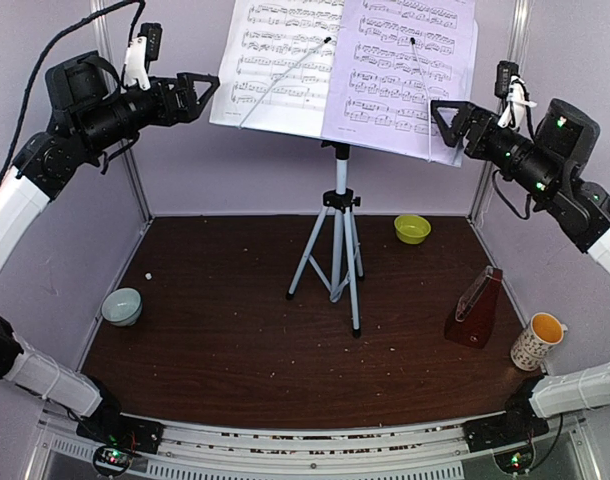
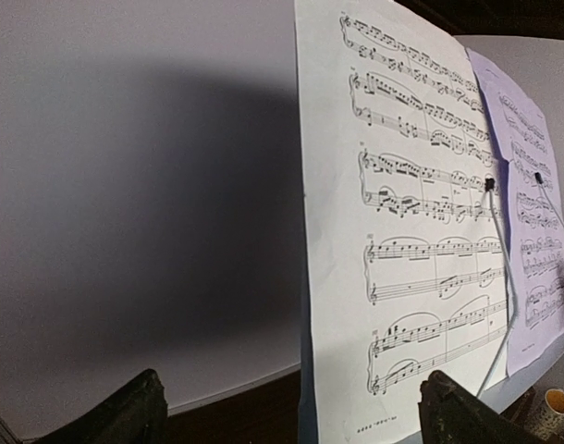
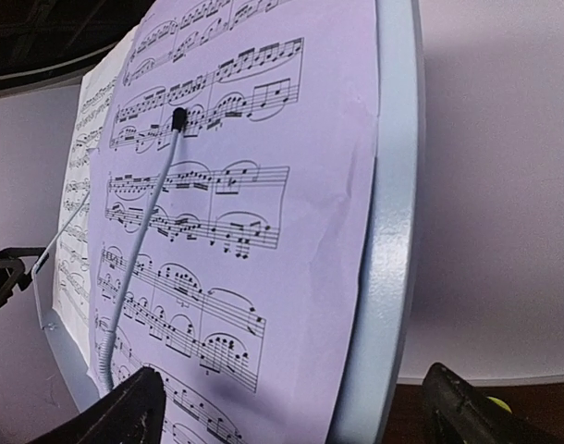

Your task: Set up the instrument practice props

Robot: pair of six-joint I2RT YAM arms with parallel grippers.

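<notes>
I am logging: pages [image 1: 385, 70] sitting on stand [image 1: 337, 250], done; metronome [image 1: 475, 310] maybe pending; left gripper [image 1: 207, 97], right gripper [image 1: 445, 128] released, empty.

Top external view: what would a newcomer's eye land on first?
Two sheet-music pages, one white and one lilac, sit on the music stand at the middle rear of the table. The left gripper and right gripper hang open at either side of them. A red-brown metronome stands on the right, near a patterned mug.
</notes>
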